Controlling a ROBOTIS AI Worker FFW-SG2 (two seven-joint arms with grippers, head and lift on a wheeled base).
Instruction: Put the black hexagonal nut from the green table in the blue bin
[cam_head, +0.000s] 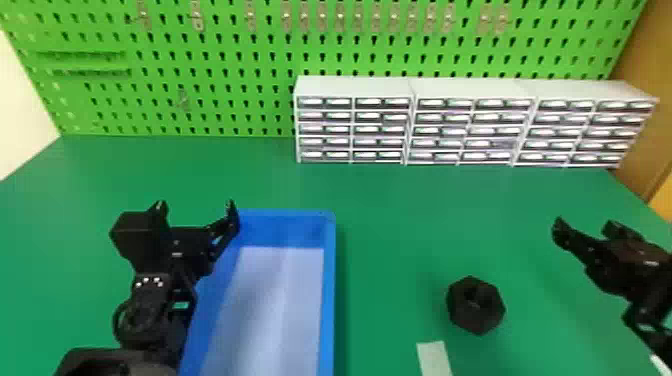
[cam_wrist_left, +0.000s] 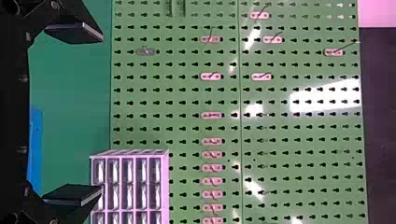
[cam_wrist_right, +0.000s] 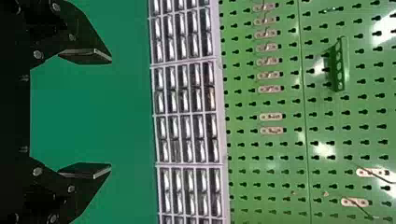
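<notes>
Black and six-sided, the nut (cam_head: 476, 305) lies flat on the green counter (cam_head: 390, 200), its bore uppermost, between the blue bin (cam_head: 328, 300) to its left and the right pincer (cam_head: 585, 225) farther off to its right. A pale strip (cam_head: 434, 355) sits just nearer to us. We find the right pincer released, its two fingers well apart with nothing between them. The left pincer (cam_head: 196, 204), at the bin's far left corner, is likewise released and vacant; whether it touches the wall we cannot tell.

We judge the step in hand to be the pick-up, and the right arm the proper one for it. We advise that the pincer be brought nearer and left until centred over the nut, then turned so that its pads meet two opposite flats; a grip across corners would probably let the piece twist. We recommend descending with the fingers wide, low enough to take the flats squarely without pressing on the counter, and closing evenly so that the nut is not pushed aside. We would require a straight lift above the bin's wall before any leftward travel, and a release low over the floor, clear of the left pincer.
</notes>
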